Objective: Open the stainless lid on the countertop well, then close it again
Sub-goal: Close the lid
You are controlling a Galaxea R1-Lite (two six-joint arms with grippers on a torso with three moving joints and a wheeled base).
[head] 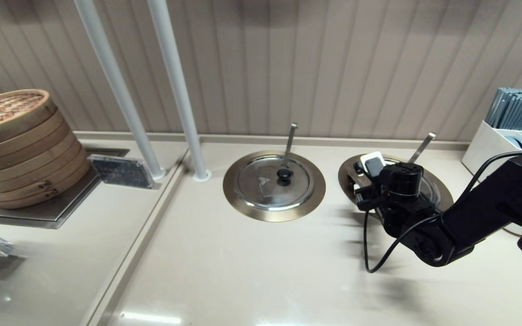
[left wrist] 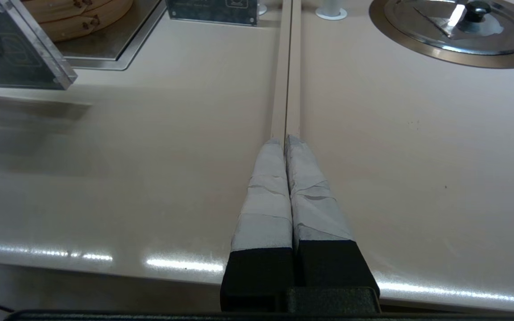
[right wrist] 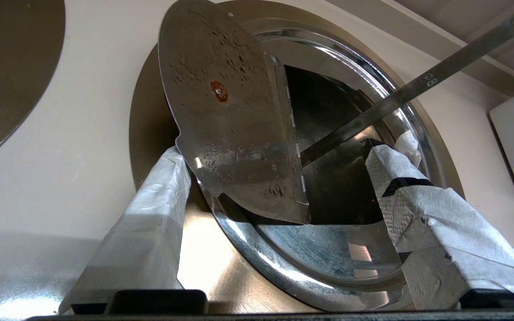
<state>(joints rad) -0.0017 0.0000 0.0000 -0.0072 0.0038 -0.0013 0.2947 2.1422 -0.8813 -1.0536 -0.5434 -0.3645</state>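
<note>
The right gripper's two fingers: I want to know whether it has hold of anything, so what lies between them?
In the right wrist view, the right gripper straddles the stainless lid, whose flap is folded up over the dark countertop well.

The right arm (head: 483,213) was black and chunky, with round joints. A thin black cable (head: 379,253) hung from it in a loop. A small white block (head: 372,163) sat on top near its wrist. The right tool (right wrist: 279,178) had two fingers (right wrist: 145,223) wrapped in white tape with black bases. The left tool (left wrist: 283,142) had the same taped grey-white fingers (left wrist: 266,196) and square black bases.
</note>
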